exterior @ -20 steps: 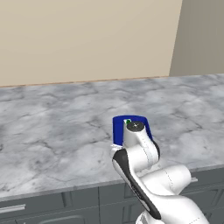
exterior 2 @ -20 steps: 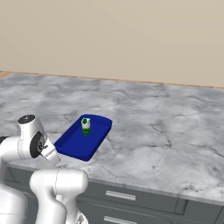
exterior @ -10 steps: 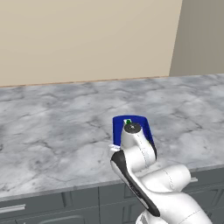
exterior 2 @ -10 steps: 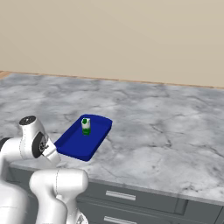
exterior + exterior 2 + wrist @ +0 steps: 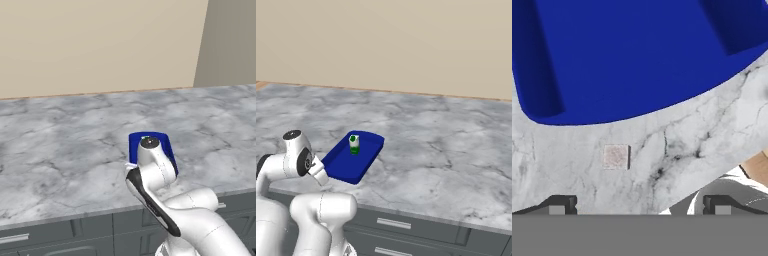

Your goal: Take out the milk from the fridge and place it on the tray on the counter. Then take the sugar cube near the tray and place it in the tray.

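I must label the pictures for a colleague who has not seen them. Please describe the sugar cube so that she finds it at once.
Start at the marble counter and find the deep-blue tray near its front edge. The sugar cube lies on bare marble just outside the tray's rounded rim, not touching it. It is tiny, pale and square, unlike the green-topped milk carton standing inside the tray.

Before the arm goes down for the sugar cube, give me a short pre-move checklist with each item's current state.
1. Milk already in the tray: ok, it stands upright near the far end.
2. Sugar cube located: ok, it lies on the counter just outside the tray's rim, apart from it.
3. Gripper open for the pick: ok, both fingertips stand wide apart.
4. Cube centred between the fingertips: not ok, in the hand view it sits toward the left tip.
5. Fingertips down at the cube: not ok, they stand short of it.
6. Free space in the tray for the cube: ok, the near part is bare blue.
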Controlling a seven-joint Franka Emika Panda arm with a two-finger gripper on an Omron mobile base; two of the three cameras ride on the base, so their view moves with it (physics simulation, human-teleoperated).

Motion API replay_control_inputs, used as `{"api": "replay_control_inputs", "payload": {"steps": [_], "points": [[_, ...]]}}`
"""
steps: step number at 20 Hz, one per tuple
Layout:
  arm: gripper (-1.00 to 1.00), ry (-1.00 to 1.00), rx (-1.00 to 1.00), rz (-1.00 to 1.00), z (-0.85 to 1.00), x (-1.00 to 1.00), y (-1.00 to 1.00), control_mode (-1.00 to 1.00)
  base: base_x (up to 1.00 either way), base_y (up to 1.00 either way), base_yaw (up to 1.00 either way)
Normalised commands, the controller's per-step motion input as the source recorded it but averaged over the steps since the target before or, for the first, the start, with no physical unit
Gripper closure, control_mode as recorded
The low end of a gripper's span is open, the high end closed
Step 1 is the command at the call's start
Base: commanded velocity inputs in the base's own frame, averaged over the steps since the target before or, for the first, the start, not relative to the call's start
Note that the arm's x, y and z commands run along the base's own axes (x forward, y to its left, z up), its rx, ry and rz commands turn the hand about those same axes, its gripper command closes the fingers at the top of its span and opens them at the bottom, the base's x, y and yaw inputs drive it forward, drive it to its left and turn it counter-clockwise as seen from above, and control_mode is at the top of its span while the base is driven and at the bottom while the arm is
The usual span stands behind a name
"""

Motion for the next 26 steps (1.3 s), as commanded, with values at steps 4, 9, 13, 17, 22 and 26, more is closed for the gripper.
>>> {"api": "replay_control_inputs", "payload": {"steps": [4,9,13,17,22,26], "points": [[-1.00,0.00,0.00,0.03,-0.29,0.02,-0.05,-1.00,0.00,0.00,0.00],[-1.00,0.00,0.01,0.04,-0.37,0.03,0.00,-1.00,0.00,0.00,0.00],[-1.00,0.00,0.02,0.03,-0.36,0.00,-0.08,-1.00,0.00,0.00,0.00],[-1.00,-0.01,0.03,0.02,-0.31,0.00,-0.20,-1.00,0.00,0.00,0.00],[-1.00,-0.09,0.06,0.01,-0.31,0.00,-0.29,-1.00,0.00,0.00,0.00],[-1.00,-0.16,0.08,0.01,-0.32,0.00,-0.35,-1.00,0.00,0.00,0.00]]}}
